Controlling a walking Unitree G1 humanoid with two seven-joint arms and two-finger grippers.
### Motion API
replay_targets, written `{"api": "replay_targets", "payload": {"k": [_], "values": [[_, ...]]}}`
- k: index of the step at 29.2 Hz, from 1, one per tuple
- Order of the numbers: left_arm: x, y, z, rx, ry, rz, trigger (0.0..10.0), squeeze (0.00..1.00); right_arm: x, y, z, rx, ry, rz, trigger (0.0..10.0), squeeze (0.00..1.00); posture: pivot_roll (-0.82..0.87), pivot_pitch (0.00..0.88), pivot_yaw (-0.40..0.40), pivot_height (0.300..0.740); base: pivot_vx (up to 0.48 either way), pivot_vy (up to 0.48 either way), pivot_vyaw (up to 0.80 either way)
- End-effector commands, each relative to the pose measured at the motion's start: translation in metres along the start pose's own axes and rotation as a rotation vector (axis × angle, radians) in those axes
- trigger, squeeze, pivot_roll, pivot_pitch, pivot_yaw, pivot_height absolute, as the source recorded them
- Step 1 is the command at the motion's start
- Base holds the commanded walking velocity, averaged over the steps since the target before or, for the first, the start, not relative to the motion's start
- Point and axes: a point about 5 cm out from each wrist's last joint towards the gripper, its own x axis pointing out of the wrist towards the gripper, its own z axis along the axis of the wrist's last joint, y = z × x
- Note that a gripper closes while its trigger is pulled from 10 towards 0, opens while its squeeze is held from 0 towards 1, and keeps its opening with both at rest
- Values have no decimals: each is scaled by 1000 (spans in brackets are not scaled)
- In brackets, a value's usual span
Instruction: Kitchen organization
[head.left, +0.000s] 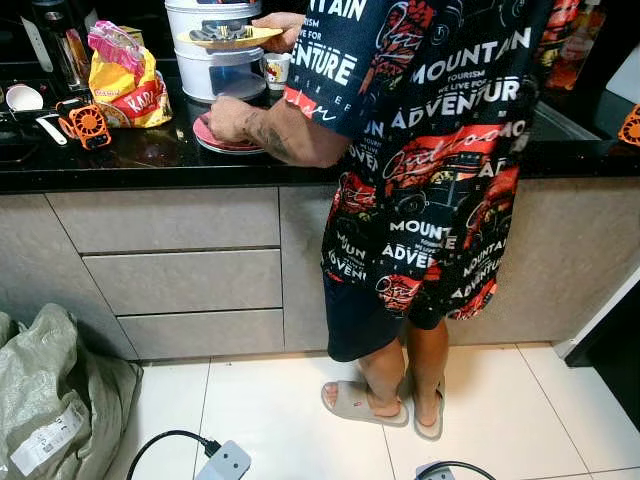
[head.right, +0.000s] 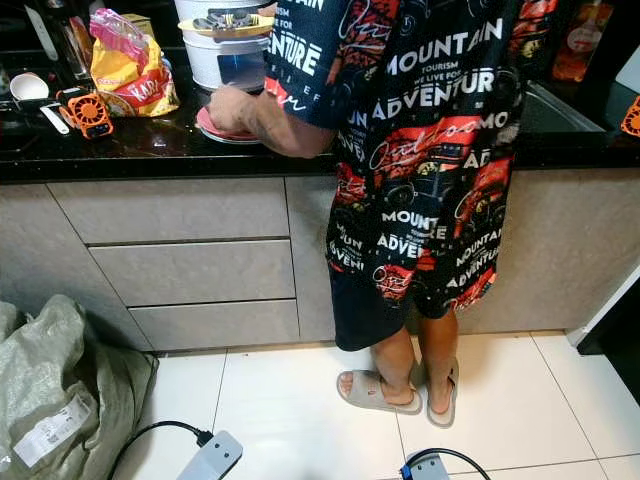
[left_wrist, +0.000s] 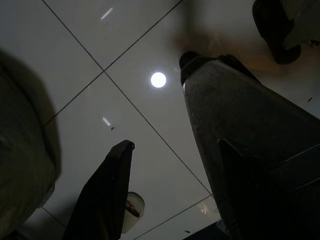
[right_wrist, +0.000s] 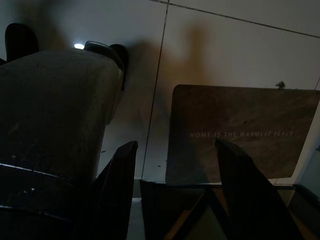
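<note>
Black counter (head.left: 150, 160) up ahead, person between; my left gripper (left_wrist: 165, 150) and right gripper (right_wrist: 175, 145) hang floorward, fingers parted, empty.

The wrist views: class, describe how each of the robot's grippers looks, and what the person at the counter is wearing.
The left gripper and the right gripper each have two long black fingers, broad at the base and tapering to blunt tips. The person wears a dark short-sleeved shirt printed with white lettering and red pictures, dark shorts and grey slide sandals.
</note>
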Motion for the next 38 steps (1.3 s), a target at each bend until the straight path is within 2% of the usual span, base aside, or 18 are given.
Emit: {"api": "replay_targets", "payload": {"k": [1,38], "values": [[-2,4,-9,9,30,3,10000,0,0,10,1,0,-1,27,10000,0,9,3,39,740,0,0,0],[-2,3,-10,-38,24,-10,10000,0,0,9,-1,15,10,33,10000,0,33,70,28,740,0,0,0]]}}
